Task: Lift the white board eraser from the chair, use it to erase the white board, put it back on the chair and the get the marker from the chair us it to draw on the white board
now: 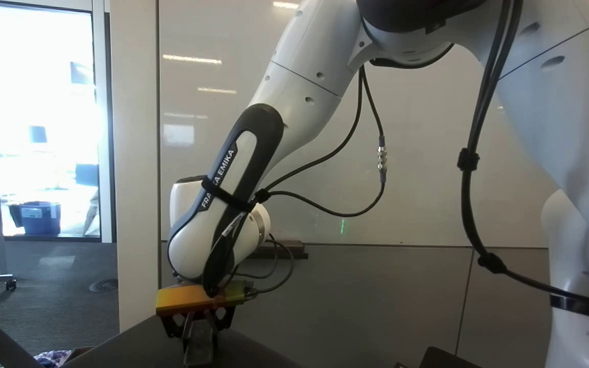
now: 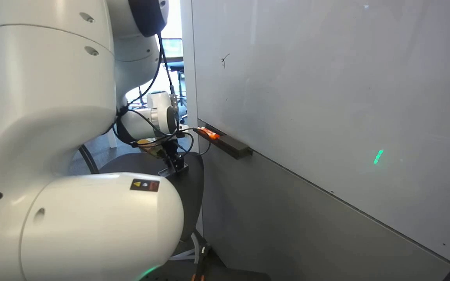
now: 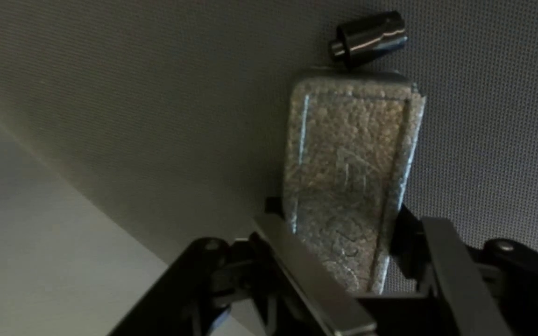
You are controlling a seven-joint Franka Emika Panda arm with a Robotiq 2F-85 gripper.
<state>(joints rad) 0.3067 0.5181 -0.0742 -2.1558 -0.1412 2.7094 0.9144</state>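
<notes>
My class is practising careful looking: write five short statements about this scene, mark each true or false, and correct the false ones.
1. A short black cylinder lies on top of the eraser. False: it lies on the chair, beside the eraser's end.
2. The gripper has the eraser between its fingers. True.
3. The white board bears a small dark mark. True.
4. An orange tube-shaped item sits on the chair. False: it sits on the white board's tray ledge.
5. The bin seen through the window pane is blue. True.
</notes>
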